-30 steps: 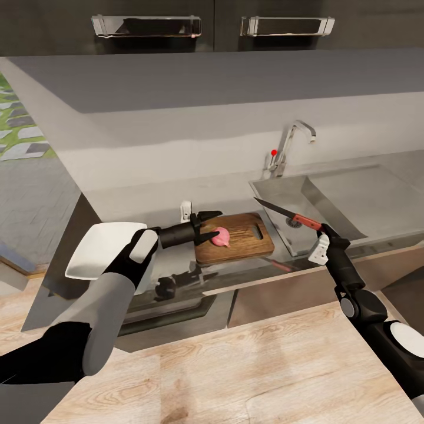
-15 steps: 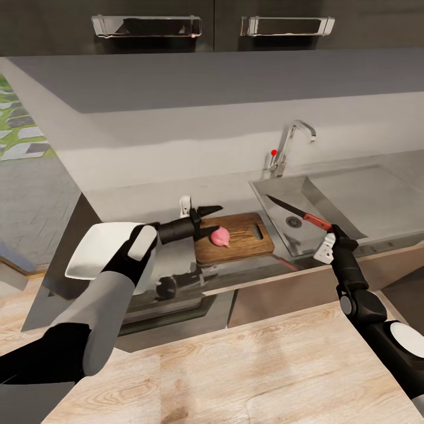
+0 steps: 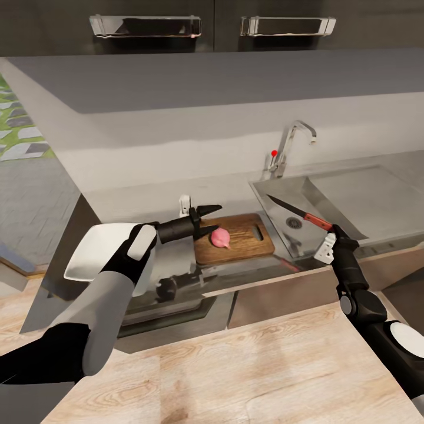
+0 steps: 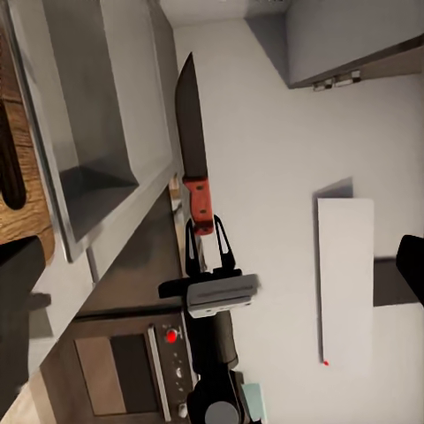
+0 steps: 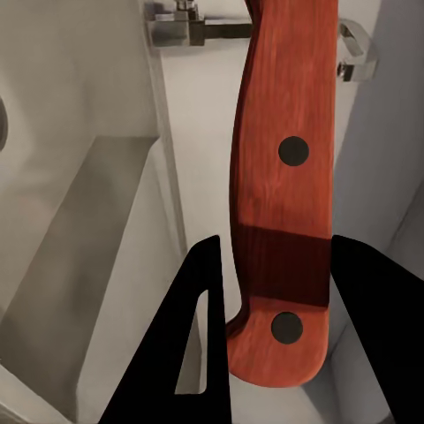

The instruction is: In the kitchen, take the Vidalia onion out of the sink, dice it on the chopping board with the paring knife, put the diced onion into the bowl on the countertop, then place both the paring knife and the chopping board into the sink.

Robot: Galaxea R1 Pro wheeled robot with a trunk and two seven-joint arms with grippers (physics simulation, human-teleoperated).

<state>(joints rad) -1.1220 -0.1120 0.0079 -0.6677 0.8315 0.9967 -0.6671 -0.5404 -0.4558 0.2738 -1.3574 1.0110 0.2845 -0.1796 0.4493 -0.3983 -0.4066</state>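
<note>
Onion [image 3: 221,237] — just beside left tool [image 3: 209,221]

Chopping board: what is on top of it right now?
The onion sits whole on the chopping board. The left gripper hangs open over the board's left end, covering that part.

The scene is evenly and softly lit, with no single source to be made out. A broad dark band of shadow is cast under the wall cabinets [image 3: 212,23] across the backsplash. Mirror-like reflections are shown on the glossy front below the desk [image 3: 147,194], and mild sheen is seen in the sink [image 3: 330,200]. The head view is rendered sharply, though fine detail looks slightly smeared, possibly from compression. In the right wrist view, the paring knife [image 5: 283,194] handle is shown crisply against soft grey surfaces.
</note>
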